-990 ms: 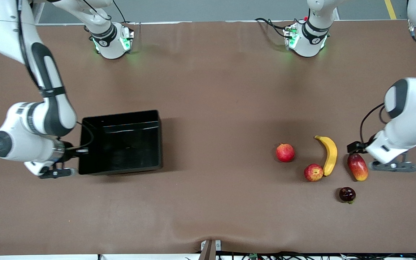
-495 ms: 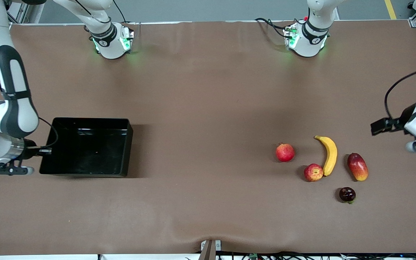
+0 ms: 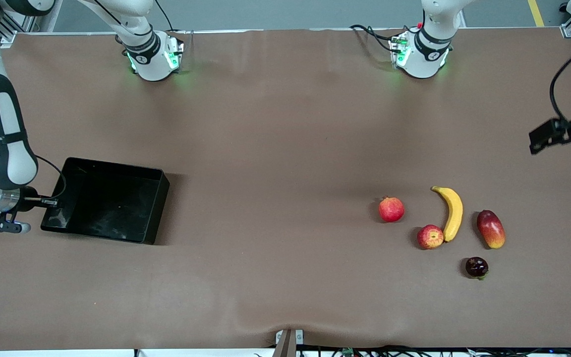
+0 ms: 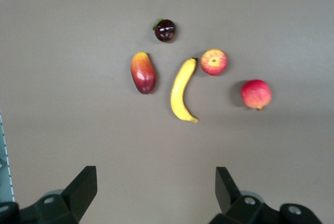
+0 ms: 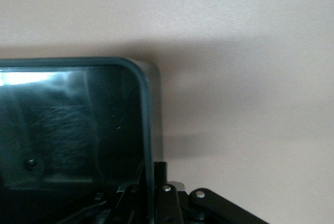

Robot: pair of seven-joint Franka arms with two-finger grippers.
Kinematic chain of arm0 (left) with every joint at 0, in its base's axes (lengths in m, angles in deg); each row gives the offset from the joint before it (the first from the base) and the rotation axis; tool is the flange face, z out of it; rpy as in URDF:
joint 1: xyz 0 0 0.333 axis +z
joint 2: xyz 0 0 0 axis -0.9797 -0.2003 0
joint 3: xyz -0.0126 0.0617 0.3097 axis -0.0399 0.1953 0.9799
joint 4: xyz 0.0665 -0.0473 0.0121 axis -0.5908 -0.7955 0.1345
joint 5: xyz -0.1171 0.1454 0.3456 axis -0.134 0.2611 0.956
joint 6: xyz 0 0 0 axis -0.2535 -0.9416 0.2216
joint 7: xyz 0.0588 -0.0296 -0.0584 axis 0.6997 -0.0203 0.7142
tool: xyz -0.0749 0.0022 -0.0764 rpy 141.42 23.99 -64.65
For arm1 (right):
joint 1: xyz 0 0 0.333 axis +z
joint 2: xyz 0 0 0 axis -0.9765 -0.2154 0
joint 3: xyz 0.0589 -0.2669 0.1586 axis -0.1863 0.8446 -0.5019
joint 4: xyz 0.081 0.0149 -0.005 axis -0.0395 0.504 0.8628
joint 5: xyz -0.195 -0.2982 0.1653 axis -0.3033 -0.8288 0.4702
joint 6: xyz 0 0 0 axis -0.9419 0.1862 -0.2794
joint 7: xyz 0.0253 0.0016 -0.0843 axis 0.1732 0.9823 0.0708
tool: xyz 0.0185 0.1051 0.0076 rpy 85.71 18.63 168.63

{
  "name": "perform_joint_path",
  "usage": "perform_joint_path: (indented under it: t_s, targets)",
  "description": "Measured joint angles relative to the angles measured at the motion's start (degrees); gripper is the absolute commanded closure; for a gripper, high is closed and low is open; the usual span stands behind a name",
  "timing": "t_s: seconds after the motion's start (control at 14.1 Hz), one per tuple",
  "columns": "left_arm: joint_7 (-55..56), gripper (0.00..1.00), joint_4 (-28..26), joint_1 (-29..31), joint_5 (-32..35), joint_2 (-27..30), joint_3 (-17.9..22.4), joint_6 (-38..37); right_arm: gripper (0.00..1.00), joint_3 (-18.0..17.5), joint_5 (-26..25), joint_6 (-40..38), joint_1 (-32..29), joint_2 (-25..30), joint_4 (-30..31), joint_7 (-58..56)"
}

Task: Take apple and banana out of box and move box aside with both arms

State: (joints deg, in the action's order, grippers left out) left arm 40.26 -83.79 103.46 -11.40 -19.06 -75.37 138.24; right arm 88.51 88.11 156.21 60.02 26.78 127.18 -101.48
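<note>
Jaws of the right gripper (image 3: 42, 202) are closed on the rim of the black box (image 3: 104, 201), clamping the short wall at the right arm's end of the counter (image 3: 285, 148). In the right wrist view that wall (image 5: 148, 145) runs straight down into the gripper, with one jaw on either face of it. The box sits skewed, its long sides not square to the counter edges; I cannot tell whether it rests flat or is lifted slightly.

Jaws of the left gripper (image 4: 156, 190) are spread wide and hold nothing. That gripper hangs in the air over the left arm's end of the counter, where the front view shows it only partly, at the picture's edge. All the fruit lies well apart from it, none between the jaws.

Five fruits lie grouped on bare counter toward the left arm's end, well apart from the box. Largest is the curved yellow banana (image 3: 452, 212). An oblong red-and-orange mango (image 3: 490, 228) lies just beside it, toward the left arm's end. A plain red pomegranate (image 3: 391, 209) sits apart toward the box. The small apple (image 3: 430, 236), red streaked with yellow, lies close beside the banana's lower tip. Smallest is a dark purple round fruit (image 3: 477, 267) with a green stem, nearest the front camera.
</note>
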Motion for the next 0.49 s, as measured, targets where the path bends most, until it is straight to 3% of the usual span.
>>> perform_joint_path:
  t_s: [0.21, 0.49]
  targets:
    - [-0.29, 0.0, -3.83, -12.38, -5.73, 4.91, 14.95, -0.27, 0.0, -1.13, 0.0, -0.05, 1.16, 1.54, -1.29, -0.07]
    - [-0.38, 0.0, -11.18, -18.47, -7.39, 10.42, 20.87, 0.76, 0.0, -1.61, 0.02, -5.13, 8.55, 8.15, -3.39, 4.29]
